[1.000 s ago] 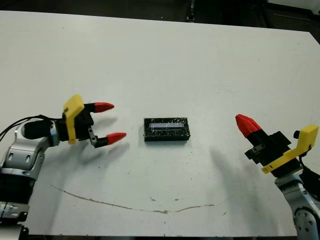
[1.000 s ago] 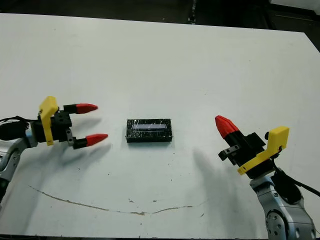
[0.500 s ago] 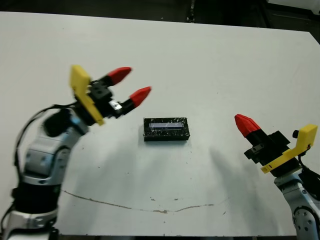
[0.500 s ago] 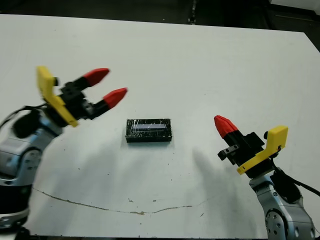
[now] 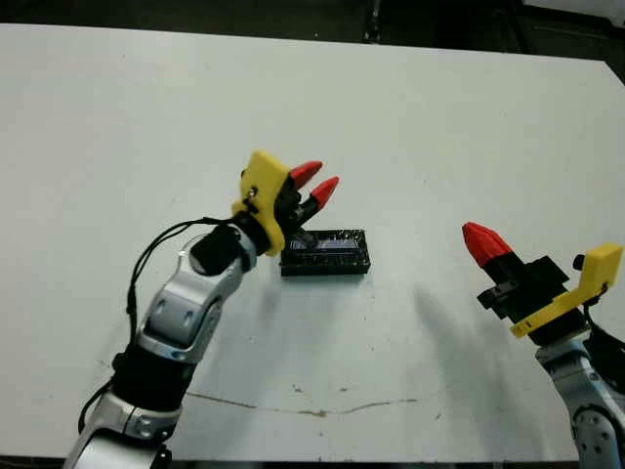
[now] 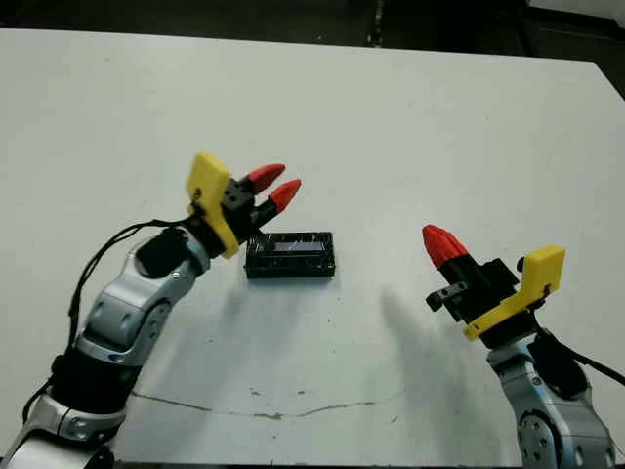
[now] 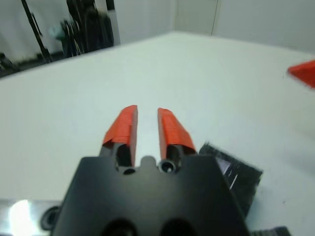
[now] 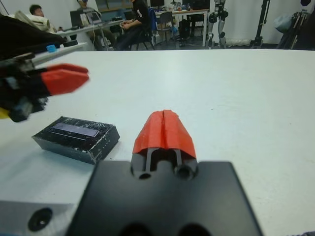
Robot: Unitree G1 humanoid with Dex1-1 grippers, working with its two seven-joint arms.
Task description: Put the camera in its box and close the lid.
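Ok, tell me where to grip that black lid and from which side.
Probably pinch the lid across its two long edges, near the middle, coming straight down. It lies flat on the table, so only its thin sides offer purchase. The left hand is nearest.

Two silver-grey robot arms with black joints.
Red tapered fingertips on black bodies of left gripper (image 5: 314, 184) and right gripper (image 5: 479, 241), yellow brackets behind, thin black cables along left forearm.
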